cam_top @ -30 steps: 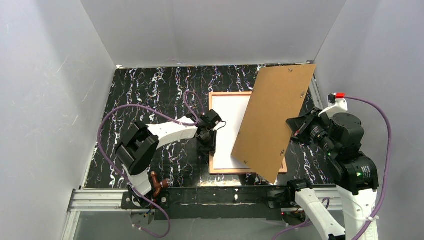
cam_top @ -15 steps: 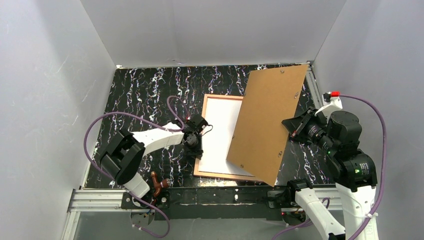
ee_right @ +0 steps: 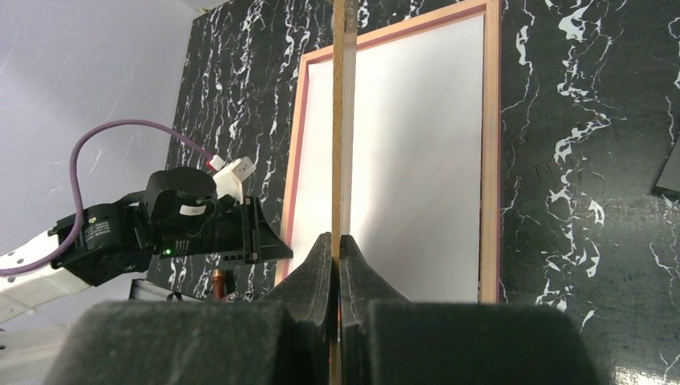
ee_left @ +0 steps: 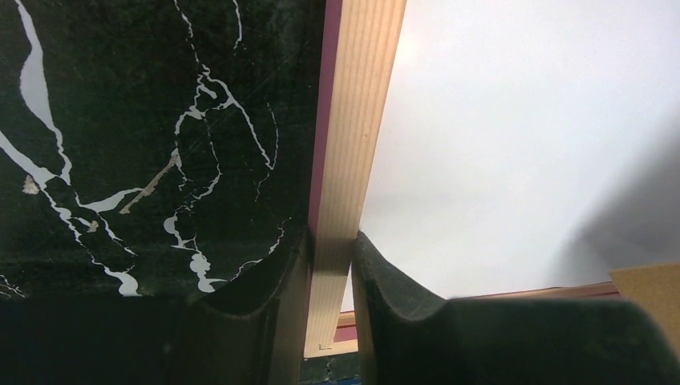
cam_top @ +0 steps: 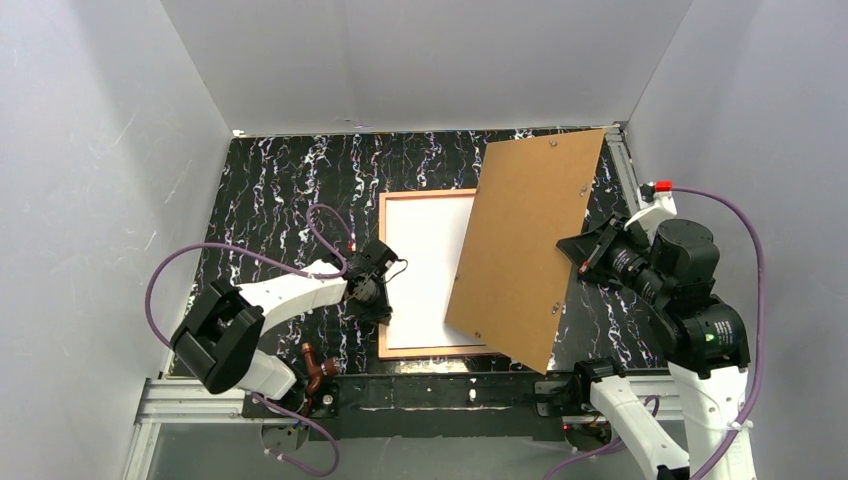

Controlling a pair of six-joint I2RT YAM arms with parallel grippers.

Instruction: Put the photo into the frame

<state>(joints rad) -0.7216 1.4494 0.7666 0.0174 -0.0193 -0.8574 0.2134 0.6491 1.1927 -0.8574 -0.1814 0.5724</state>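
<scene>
The frame (cam_top: 430,194) lies flat on the black marbled table, copper-orange back upward. Inside it rests the photo (cam_top: 425,270), showing only its white back. My left gripper (cam_top: 373,291) is shut on the frame's left rail (ee_left: 361,120), one finger on each side of it (ee_left: 330,257), with the photo (ee_left: 521,144) just beyond. My right gripper (cam_top: 572,250) is shut on the edge of the brown backing board (cam_top: 525,245), holding it tilted above the frame's right half. In the right wrist view the board (ee_right: 343,96) runs edge-on out of the shut gripper (ee_right: 337,249).
Grey walls close in the table on the left, back and right. A metal rail (cam_top: 200,395) with the arm bases runs along the near edge. The left arm's purple cable (cam_top: 250,250) loops over the table to the left of the frame.
The left gripper has closed on the frame's left rail and drawn the frame, photo inside, to the left. The right gripper has carried the backing board leftward as well.
</scene>
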